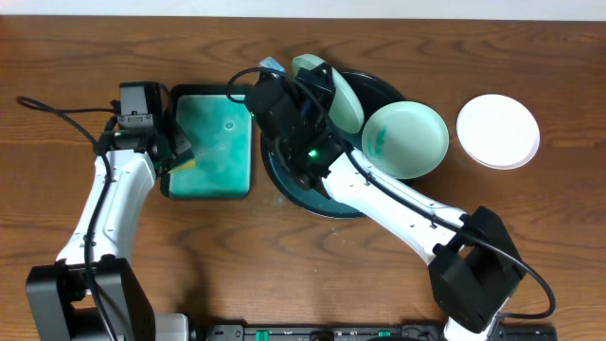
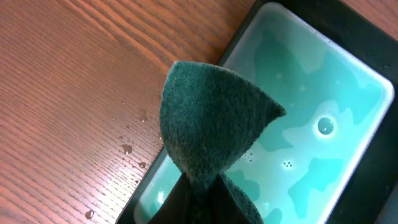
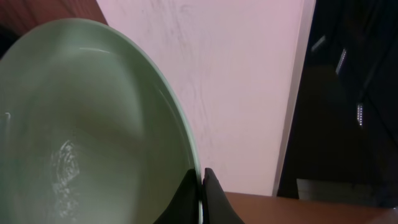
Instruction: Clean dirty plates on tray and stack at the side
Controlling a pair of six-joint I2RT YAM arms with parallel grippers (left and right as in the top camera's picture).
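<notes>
Overhead: right arm (image 1: 398,204) crosses the tray (image 1: 377,86); teal basin (image 1: 213,142) just beside it.

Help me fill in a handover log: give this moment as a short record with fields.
left jaws: shut on the green sponge, over the teal tray edge
right jaws: shut on the rim of the held plate, tilted over the black pan
in pan: smeared plate, at the right side
on table: white plate, right of the pan, apart from it
</notes>
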